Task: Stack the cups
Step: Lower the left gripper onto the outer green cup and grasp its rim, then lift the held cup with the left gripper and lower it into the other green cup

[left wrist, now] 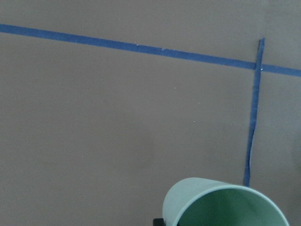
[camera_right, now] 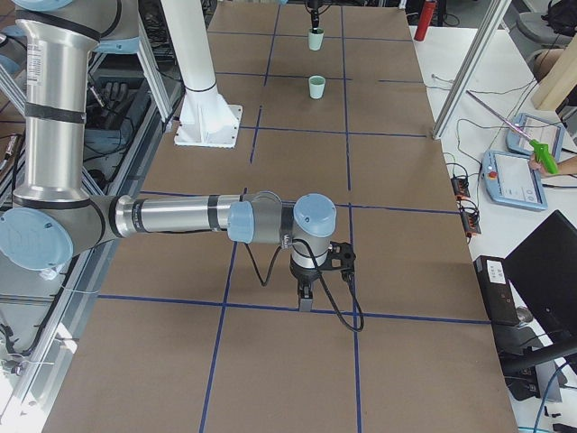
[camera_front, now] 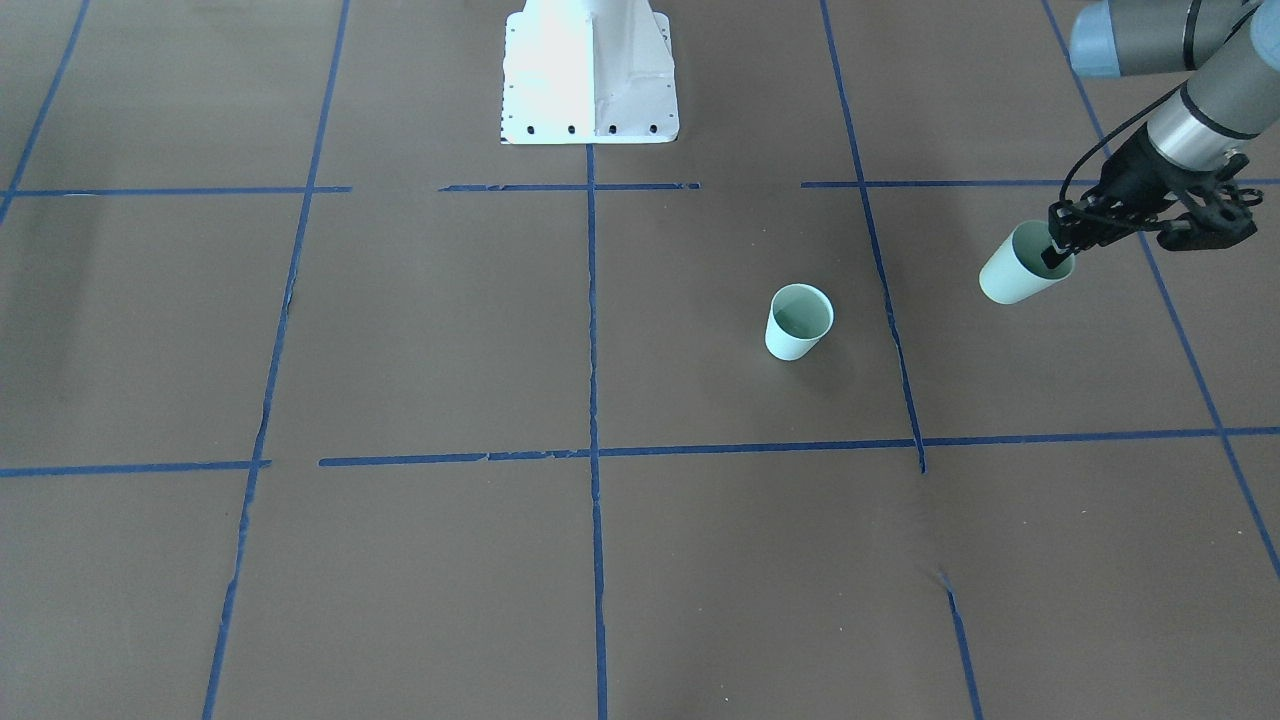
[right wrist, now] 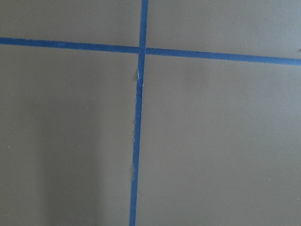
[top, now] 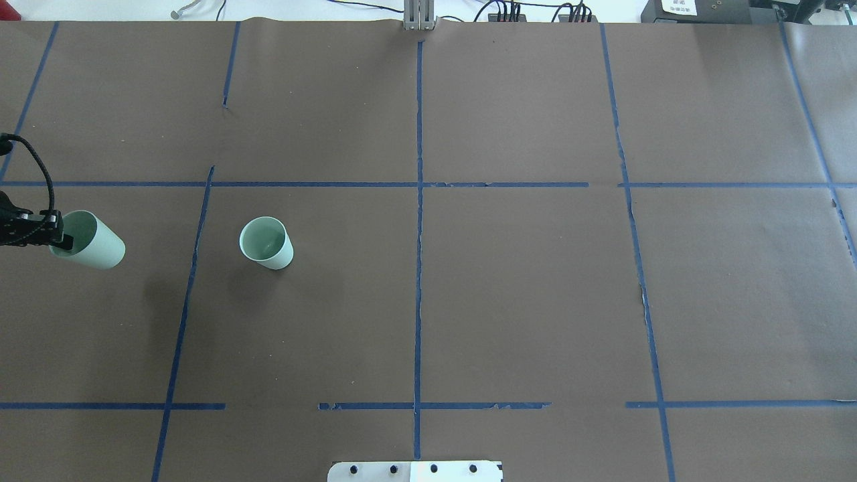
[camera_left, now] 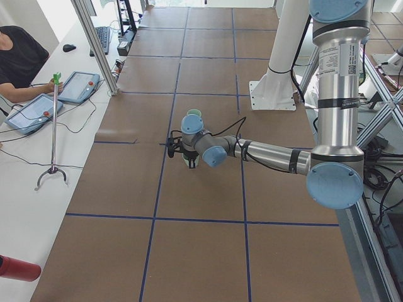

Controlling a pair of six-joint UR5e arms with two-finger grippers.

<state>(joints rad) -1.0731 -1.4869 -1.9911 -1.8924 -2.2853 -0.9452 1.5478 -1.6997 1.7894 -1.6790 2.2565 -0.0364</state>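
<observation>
Closest to my left wrist camera is the held cup (left wrist: 211, 203). Its pale mint wall and green inside fill the bottom edge of that view.

Under everything lies the table (top: 535, 301), covered in brown paper and ruled into squares by blue tape (top: 419, 268). My white base (camera_front: 590, 70) stands at its edge on the centre line.

My left arm (camera_left: 334, 126) reaches far out to my left side. My right arm (camera_right: 171, 216) stretches out over my right half, with its wrist pointing straight down just above a tape line.

The held cup (camera_front: 1012, 270) hangs tilted from my left claw (camera_front: 1055, 250), mouth turned up toward the wrist and bottom pointing toward the table's middle. It looks clear of the paper. The claw is clamped on the cup's rim, with one finger inside the mouth and the other outside the wall.

The free cup (top: 266, 243) stands upright on the paper, mouth up, in the square next toward the centre. It is well apart from the held cup (top: 94, 244), with one tape line running between them. Nothing touches it.

My right claw (camera_right: 305, 302) shows only in the right side view. From there I cannot tell whether its fingers are apart or together. Its own camera sees only paper and crossing tape.
</observation>
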